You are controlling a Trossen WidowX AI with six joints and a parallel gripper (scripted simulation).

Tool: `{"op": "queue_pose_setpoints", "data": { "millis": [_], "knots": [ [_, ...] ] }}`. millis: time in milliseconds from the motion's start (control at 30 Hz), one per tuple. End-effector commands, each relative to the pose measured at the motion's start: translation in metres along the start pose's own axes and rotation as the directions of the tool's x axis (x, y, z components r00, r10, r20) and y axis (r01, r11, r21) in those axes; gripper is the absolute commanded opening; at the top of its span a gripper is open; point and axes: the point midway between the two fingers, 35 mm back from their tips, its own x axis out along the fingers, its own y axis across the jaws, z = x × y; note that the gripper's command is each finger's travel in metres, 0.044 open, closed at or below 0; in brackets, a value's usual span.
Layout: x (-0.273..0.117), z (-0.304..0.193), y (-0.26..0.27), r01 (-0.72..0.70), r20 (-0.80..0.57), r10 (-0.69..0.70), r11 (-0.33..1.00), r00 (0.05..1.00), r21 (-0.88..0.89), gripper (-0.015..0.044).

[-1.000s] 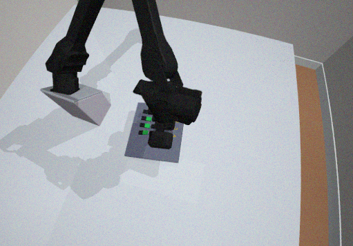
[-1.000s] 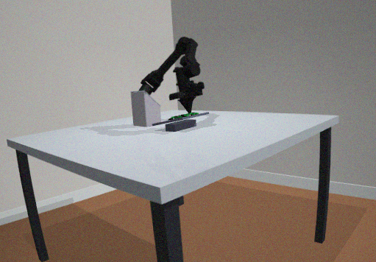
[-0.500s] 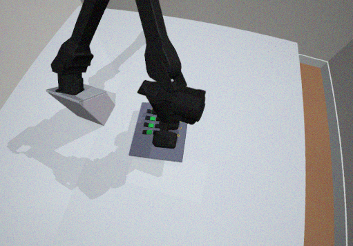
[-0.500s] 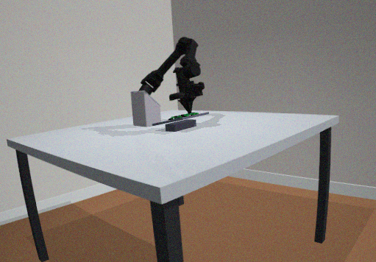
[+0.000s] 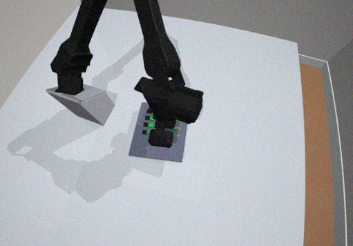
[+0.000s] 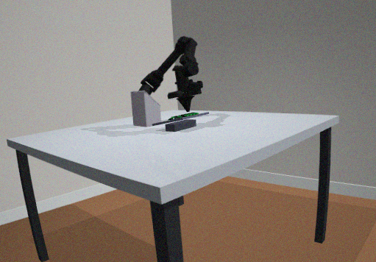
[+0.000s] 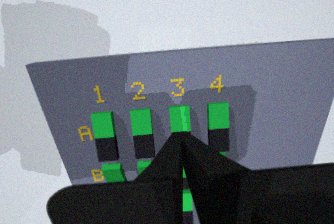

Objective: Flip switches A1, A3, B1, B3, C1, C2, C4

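Top view: claw [image 5: 159, 138] hanging over the grey panel [image 5: 156, 152], hiding most of the green switches [image 5: 147, 132], a few peeking out just to one side of it

Side view: claw [image 6: 187, 107] pointing straight down, tip just above the tilted panel [image 6: 180, 118], grey arm base [image 6: 145, 109] close behind on the table [image 6: 185, 154]

Wrist view: fingers pressed together into one point, pinching nothing, tip at the near end of switch A3 [image 7: 180, 119]; A1 [image 7: 103, 135] and A2 [image 7: 141, 132] off to one side, A4 [image 7: 218, 125] to the other, each green at the far half and black at the near half; row B mostly hidden beneath the claw
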Motion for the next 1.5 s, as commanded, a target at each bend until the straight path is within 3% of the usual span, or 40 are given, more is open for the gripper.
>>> {"op": "queue_pose_setpoints", "data": {
  "millis": [0,200,467,600,733,1467],
  "knots": [
    [-0.049,0.003,-0.002,0.013,0.043,-0.013,1.0,0.999,-0.005,0.0],
    [-0.053,0.001,0.0,0.013,0.044,-0.013,1.0,0.999,-0.004,0.0],
    [-0.05,-0.038,0.05,0.011,0.043,-0.011,1.0,0.999,-0.002,0.0],
    [-0.047,-0.038,0.05,0.011,0.041,-0.011,1.0,0.999,-0.002,0.0],
    [-0.015,-0.036,0.05,0.01,0.017,-0.01,1.0,1.0,-0.003,0.0],
    [0.008,-0.035,0.05,0.009,0.018,-0.009,1.0,1.0,-0.003,0.0]
  ]
}}
